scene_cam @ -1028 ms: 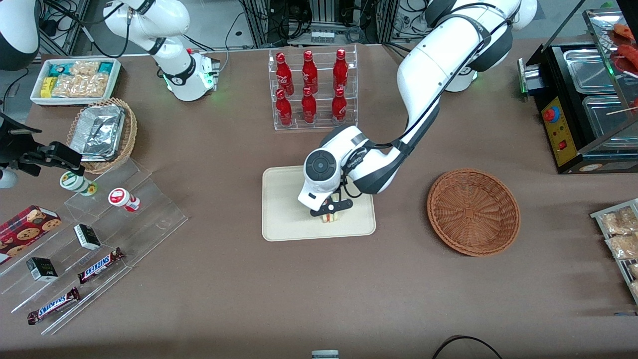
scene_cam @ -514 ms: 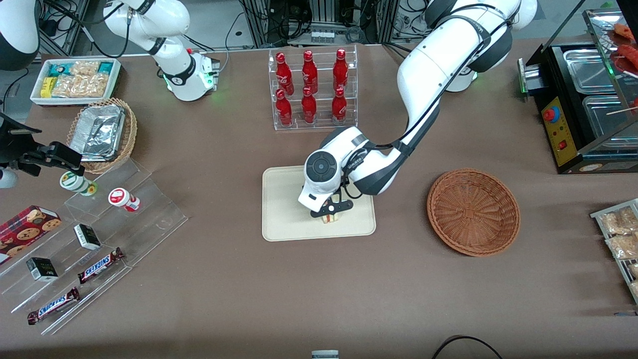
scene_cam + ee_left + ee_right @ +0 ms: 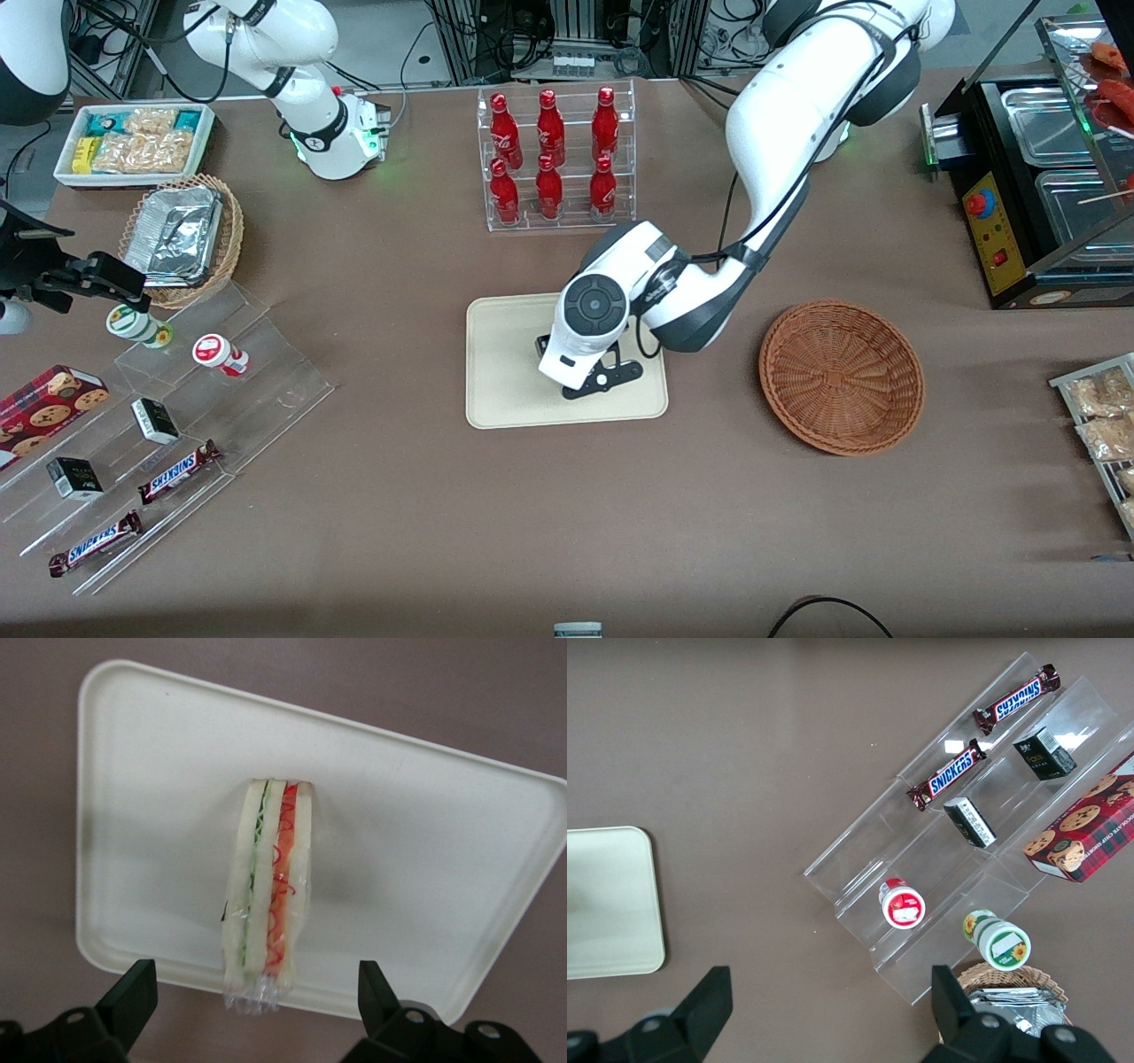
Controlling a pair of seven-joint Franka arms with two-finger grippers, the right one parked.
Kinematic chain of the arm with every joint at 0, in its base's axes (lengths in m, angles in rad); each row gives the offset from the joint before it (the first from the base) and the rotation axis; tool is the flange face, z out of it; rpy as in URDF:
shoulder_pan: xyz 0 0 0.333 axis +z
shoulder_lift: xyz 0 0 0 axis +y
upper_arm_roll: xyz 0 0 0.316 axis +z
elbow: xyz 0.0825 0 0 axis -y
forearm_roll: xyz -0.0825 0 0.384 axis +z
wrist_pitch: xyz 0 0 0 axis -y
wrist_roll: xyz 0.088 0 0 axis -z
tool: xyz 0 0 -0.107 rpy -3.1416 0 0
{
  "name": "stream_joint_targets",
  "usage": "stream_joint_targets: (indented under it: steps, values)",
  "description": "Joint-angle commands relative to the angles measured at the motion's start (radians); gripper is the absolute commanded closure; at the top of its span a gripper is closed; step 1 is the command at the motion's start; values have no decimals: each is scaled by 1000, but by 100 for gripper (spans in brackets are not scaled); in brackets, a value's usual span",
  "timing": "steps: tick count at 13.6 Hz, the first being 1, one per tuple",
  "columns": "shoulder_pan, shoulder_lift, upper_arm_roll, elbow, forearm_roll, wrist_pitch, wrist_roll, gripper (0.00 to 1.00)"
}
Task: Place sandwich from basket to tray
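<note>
— Where is the sandwich (image 3: 266, 895)?

— On the tray (image 3: 500, 390), standing on one edge with its cut face up, green and red filling lines showing between pale bread layers. It is wrapped in clear film and sits about midway between the two long rims of the tray. In the front view the arm's wrist covers it.

— And the gripper (image 3: 257, 1010)?

— Directly above the sandwich, over the tray. Its fingers (image 3: 133, 992) are spread wide, one on each side of the sandwich and clear of it, gripping nothing.

— The basket (image 3: 842, 377)?

— On the brown table (image 3: 567, 532), well apart from the tray toward the working arm's end, with nothing in it.

— Anything else nearby?

— A clear rack of red bottles (image 3: 554, 159) stands farther from the front camera than the tray.
</note>
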Motion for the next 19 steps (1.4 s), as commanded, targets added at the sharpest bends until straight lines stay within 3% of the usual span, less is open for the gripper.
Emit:
stream_joint_targets:
  steps: [1,8,12,15,19]
  values:
    - [20,-80,-1,-4,-19,-85,85,0]
    - [146,-222,9,-20,-23,-293,415,0]
    - [311,-304,-1,-50,-33,-401,526,0]
    - [422,-419,-2,-173,-46,-403,689,0]
    - [506,-453,-1,-194,-65,-413,772,0]
